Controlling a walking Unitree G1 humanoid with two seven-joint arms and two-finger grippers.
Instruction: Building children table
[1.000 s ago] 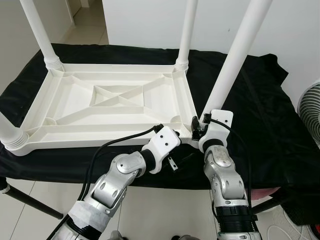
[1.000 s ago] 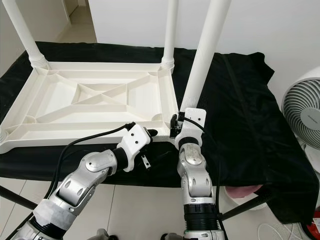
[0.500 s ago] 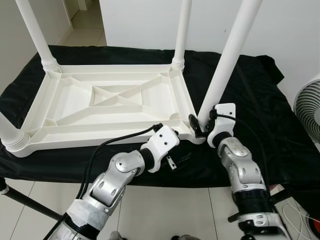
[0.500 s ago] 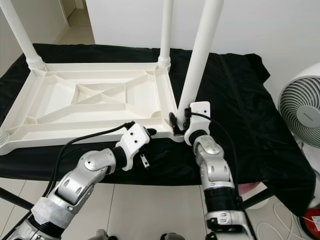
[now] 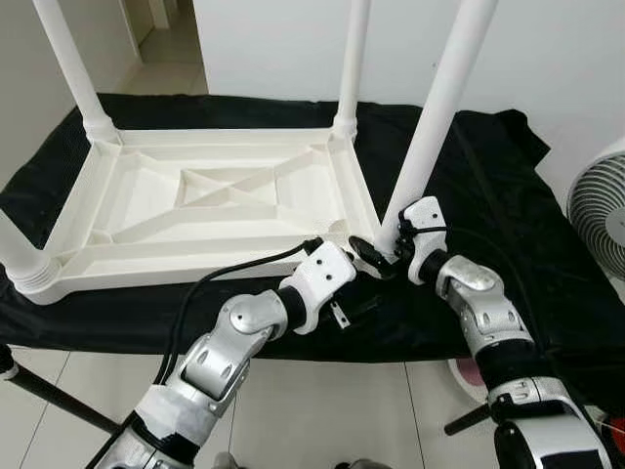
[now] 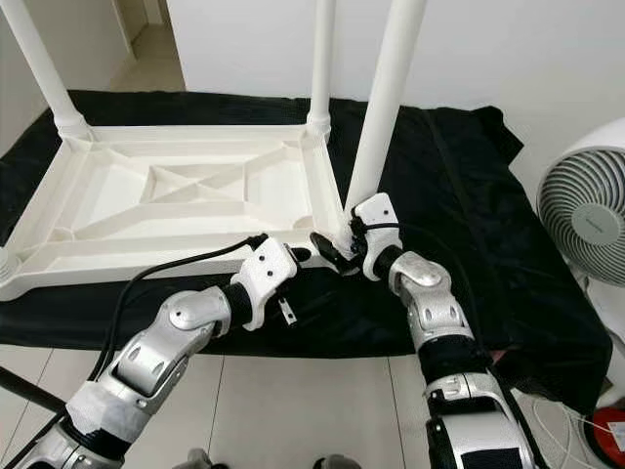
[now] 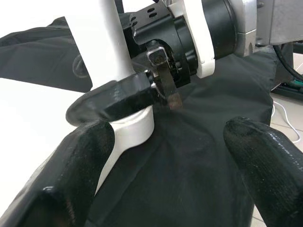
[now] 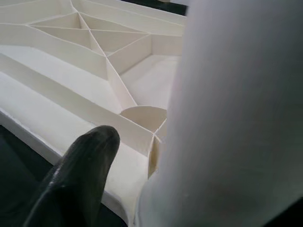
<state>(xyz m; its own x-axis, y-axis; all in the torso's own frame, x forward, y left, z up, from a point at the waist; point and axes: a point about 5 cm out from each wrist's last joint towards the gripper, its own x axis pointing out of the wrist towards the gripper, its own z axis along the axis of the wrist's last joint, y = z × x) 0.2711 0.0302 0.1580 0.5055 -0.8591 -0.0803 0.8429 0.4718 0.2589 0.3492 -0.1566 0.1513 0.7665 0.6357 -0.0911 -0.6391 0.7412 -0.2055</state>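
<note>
four white legs stand up from the upturned children's table (image 5: 225, 195), which lies top-down on a black cloth (image 5: 508, 225) draped over the worktop. three of them sit in collars at the far-left, far-right and near-left corners. the fourth leg (image 5: 437, 107), at the near-right corner, leans a little and is the one between the right pincer's open fingers.

the right pincer (image 5: 376, 256) is at the foot of this leg, one black finger (image 7: 113, 97) standing clear of the white tube just above its socket; the leg seems to stand ungripped between the fingers, though the second finger is hidden behind it. the left pincer (image 5: 352, 298) hovers just beside, over the cloth at the near edge of the table frame, its fingertips (image 7: 71, 175) spread apart and gripping nothing.

by my judgement the build is nearly done: what is left is to seat or tighten this last leg square in its corner, then turn the table upright. a white fan (image 5: 598, 210) stands off to the right.
</note>
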